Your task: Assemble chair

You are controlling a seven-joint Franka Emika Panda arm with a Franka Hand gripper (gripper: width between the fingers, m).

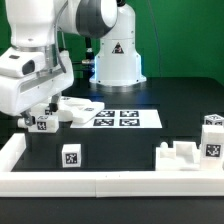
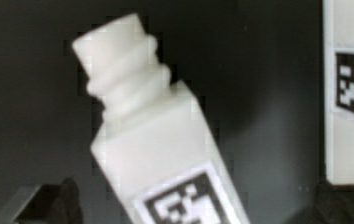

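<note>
The fingers (image 2: 46,203) are spread wide and hold nothing, one on each side of the tagged end of a white chair leg (image 2: 147,130). The leg lies flat on the dark surface (image 1: 130,145) at the exterior view's left, near the square seat (image 1: 82,106). Its long axis runs roughly crosswise to the line between the fingers, slightly skewed, so a straight descent and squeeze across its narrow width looks right.

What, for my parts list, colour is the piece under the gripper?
The piece is white, tagged black-and-white; wrist view.
</note>
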